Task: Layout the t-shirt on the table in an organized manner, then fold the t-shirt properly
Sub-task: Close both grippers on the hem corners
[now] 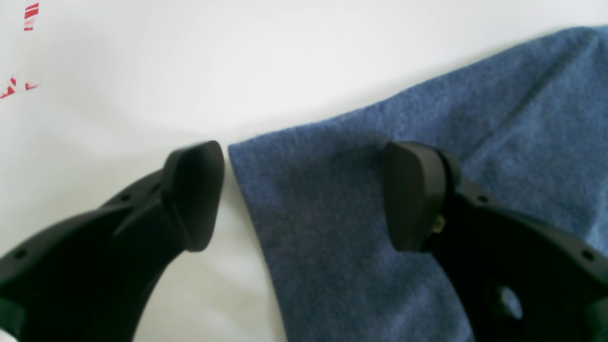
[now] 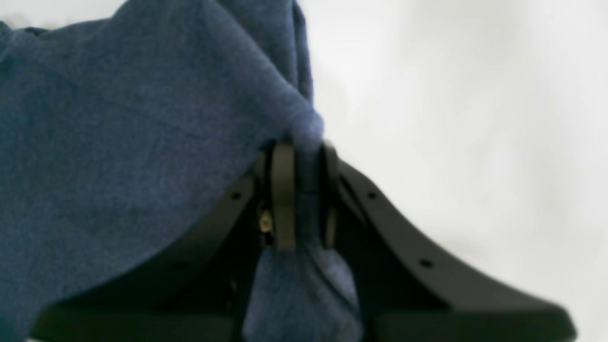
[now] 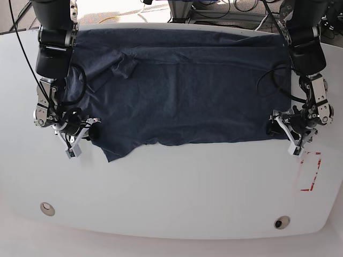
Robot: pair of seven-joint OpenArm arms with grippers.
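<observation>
Right now the shirt lies spread across the far half of the desk, its long axis running side to side between the two arms. Most of it looks flat, though a sleeve near the right arm is bunched, and the near edge dips into a loose flap on that same side.

The right end effector is closed on a pinch of the cloth: in its wrist view a fold passes between the two pads and hangs out below them. In the base view this grip sits at the shirt's near corner on that view's left.

The left end effector stands wide open and holds nothing. In its wrist view the shirt's corner lies between the pads, one pad over bare desk just beside the hem, the other pad over the cloth. So the edge runs through the gap, and the shirt extends away from this arm toward the other one. A red mark on the desk lies near this end effector, on the near side.

My judgement: laying out is not finished. The left arm is the nearer one to the free corner, and closing on it would call for dropping onto the hem first, since the pads appear to hover above it.
</observation>
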